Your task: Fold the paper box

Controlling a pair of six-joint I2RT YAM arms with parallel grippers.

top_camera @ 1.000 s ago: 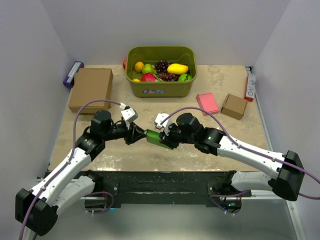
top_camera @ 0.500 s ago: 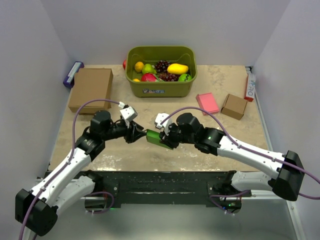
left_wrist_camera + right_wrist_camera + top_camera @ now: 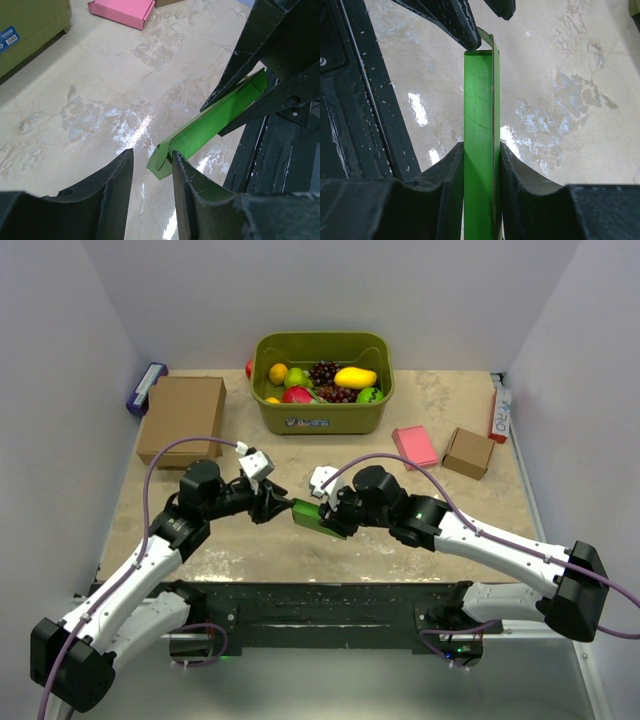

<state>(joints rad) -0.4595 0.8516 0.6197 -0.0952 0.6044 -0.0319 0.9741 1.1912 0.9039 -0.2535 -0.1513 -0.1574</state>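
The paper box [image 3: 306, 514] is a bright green open box held above the table's near middle. My right gripper [image 3: 330, 521] is shut on its right part, and in the right wrist view the box [image 3: 479, 125] stands pinched between both pads of that gripper [image 3: 481, 146]. My left gripper [image 3: 277, 506] is at the box's left end with its jaws open. In the left wrist view the rounded end flap of the box [image 3: 215, 120] lies at the tip of the right finger [image 3: 182, 167] of my left gripper [image 3: 151, 156]. Nothing is clamped there.
An olive bin [image 3: 320, 421] of fruit stands at the back centre. A large brown cardboard box [image 3: 183, 418] lies back left. A pink flat box [image 3: 414, 446] and a small brown box [image 3: 468, 452] lie to the right. The black base rail [image 3: 320, 602] runs along the near edge.
My left gripper's jaws have parted and let go of the box's end, barely moving. The right gripper and the box have stayed in place.
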